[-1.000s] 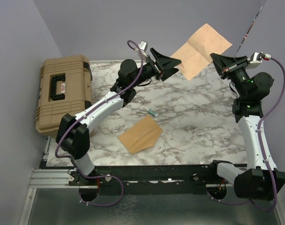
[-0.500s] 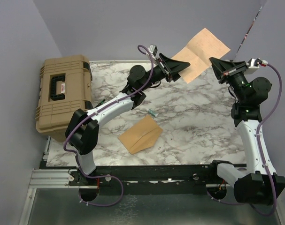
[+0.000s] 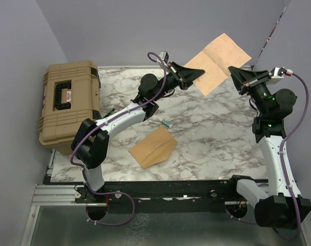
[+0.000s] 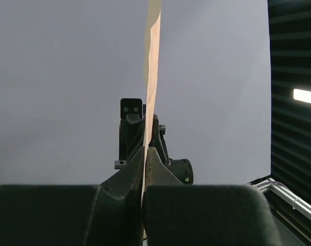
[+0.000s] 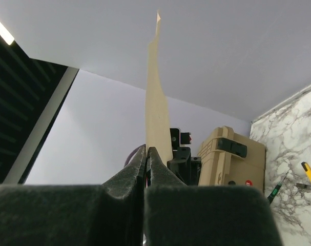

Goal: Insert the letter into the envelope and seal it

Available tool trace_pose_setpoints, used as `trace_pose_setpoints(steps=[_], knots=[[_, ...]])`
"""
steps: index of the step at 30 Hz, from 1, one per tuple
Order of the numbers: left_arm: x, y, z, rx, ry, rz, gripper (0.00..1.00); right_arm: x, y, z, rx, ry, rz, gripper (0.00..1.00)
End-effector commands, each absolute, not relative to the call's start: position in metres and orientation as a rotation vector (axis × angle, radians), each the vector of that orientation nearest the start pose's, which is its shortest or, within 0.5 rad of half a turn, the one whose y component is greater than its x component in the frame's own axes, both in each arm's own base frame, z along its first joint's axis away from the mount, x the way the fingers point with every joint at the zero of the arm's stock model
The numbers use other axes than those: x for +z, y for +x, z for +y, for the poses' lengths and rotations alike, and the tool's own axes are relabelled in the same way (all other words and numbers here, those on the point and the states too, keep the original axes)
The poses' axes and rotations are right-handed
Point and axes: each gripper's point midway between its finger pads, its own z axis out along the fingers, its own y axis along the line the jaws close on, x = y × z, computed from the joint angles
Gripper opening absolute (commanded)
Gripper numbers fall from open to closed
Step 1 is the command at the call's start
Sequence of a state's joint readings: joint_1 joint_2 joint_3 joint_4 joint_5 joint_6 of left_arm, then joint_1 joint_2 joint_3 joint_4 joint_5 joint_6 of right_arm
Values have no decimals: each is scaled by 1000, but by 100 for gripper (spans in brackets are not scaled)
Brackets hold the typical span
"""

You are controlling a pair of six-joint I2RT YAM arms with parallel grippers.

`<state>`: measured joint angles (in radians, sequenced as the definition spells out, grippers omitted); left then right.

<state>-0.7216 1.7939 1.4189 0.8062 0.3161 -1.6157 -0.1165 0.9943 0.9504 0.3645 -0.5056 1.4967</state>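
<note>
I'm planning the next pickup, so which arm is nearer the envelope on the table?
Left. The left arm reaches past the envelope on its far-left side; the right arm stands well off to its right. Both hold the letter aloft.

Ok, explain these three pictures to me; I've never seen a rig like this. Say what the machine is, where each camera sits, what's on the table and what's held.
These are two robot arms bolted to the near edge of a marble table. The wide picture comes from a fixed camera above and behind them, so the left arm shows on the left and the right arm on the right. The other two pictures come from a small camera on each wrist, looking out along that arm's own jaws. On the table lies a tan envelope with a pointed flap, and a tan tool case sits at its left side. Up in the air, both arms' jaws are shut on the letter, a flat tan sheet, one on each side. The wrist cameras see it edge-on, as a thin strip.
</note>
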Motion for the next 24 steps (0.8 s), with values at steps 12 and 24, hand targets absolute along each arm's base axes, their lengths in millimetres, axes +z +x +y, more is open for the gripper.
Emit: trace_pose_setpoints(steps=[12, 24], knots=[[420, 333, -413, -2100, -190, 1545, 0, 477, 310, 113, 1376, 133, 1294, 69], [406, 339, -423, -2037, -146, 1649, 0, 483, 264, 146, 1445, -305, 1387, 69]])
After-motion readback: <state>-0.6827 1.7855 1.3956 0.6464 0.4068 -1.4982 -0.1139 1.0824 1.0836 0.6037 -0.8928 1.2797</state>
